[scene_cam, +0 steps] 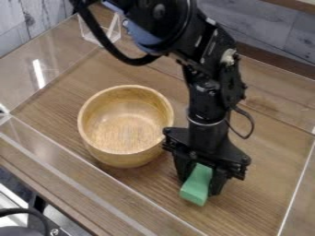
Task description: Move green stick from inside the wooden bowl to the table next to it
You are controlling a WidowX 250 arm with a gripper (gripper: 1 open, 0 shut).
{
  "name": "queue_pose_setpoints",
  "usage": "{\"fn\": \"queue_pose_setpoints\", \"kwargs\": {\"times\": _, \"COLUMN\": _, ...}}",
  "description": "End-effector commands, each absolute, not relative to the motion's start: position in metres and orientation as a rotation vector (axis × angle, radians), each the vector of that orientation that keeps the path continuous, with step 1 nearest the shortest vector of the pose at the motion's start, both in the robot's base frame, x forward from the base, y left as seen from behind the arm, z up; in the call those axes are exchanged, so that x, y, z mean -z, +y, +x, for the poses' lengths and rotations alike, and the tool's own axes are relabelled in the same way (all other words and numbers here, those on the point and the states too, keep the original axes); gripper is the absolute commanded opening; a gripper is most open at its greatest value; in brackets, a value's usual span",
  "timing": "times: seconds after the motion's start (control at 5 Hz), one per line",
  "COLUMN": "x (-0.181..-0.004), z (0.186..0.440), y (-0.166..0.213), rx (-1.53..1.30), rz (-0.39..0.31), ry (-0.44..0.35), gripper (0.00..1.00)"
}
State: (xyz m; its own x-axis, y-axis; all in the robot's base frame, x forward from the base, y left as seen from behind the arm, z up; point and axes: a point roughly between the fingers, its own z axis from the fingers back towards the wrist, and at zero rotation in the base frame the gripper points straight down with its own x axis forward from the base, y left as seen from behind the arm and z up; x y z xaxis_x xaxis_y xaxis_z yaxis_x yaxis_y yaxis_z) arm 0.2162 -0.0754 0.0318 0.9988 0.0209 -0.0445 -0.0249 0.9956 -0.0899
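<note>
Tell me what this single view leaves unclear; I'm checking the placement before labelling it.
- Green stick: upper part hidden by the end effector; full length unknown.
- Whether the stick's bottom touches the table: too blurred to tell.
- Wooden bowl: right outer wall hidden behind the end effector.

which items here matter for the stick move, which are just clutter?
Job:
- green stick, held in the shut gripper, low over the table right of the bowl
- wooden bowl, empty
- table, the drop spot

Not part of it:
- clear acrylic walls around the table
- nothing else loose on the table
</note>
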Motion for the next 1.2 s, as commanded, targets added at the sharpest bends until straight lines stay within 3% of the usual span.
{"fn": "queue_pose_setpoints", "kwargs": {"times": 0.0, "x": -0.0413, "z": 0.2229, "y": -0.0766, "rx": -0.003, "rz": -0.105, "ry": -0.007, "gripper": 0.0}}
{"fn": "queue_pose_setpoints", "kwargs": {"times": 1.0, "x": -0.0371, "z": 0.2231, "y": -0.0742, "rx": 0.017, "rz": -0.106, "ry": -0.017, "gripper": 0.0}}
